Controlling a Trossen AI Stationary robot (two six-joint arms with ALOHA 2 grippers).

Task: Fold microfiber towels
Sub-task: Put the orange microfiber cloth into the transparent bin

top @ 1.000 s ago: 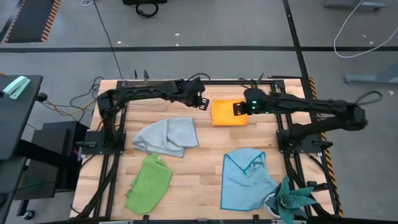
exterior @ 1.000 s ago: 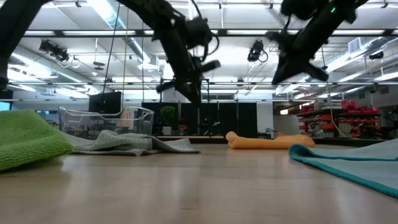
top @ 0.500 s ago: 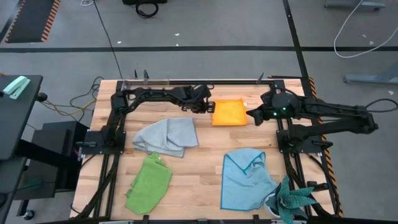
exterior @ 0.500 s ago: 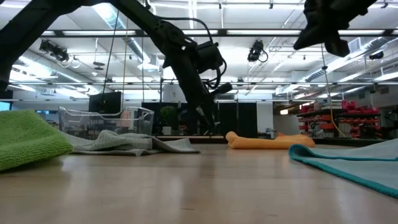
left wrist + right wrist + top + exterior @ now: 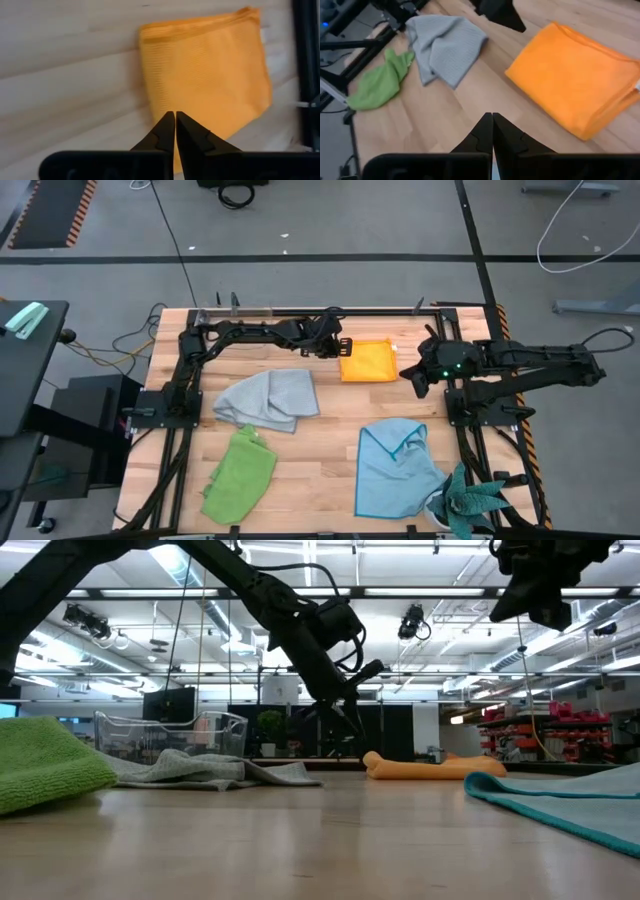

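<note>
The orange-yellow towel (image 5: 367, 361) lies folded into a flat rectangle at the table's far middle. The grey towel (image 5: 268, 398) lies crumpled left of centre, and the lime green towel (image 5: 240, 473) is bunched near the left front. The light blue towel (image 5: 395, 465) is spread out, partly folded over, at the right front. My left gripper (image 5: 340, 348) hangs shut just above the orange towel's left edge (image 5: 150, 85), clear of the table in the low view (image 5: 358, 736). My right gripper (image 5: 412, 380) is shut, raised high right of the orange towel (image 5: 580, 85).
A clear plastic box (image 5: 235, 310) stands at the far left edge. A teal spiky plant (image 5: 470, 505) sits at the near right corner. Bare wood (image 5: 320, 470) shows between the green and blue towels. Black frame rails run along both sides of the table.
My right gripper has drawn back from over the orange towel toward the table's right edge, rising and rolling. My left gripper has sunk toward the orange towel's left edge, tipped further down and rolled. The towels have not moved.
</note>
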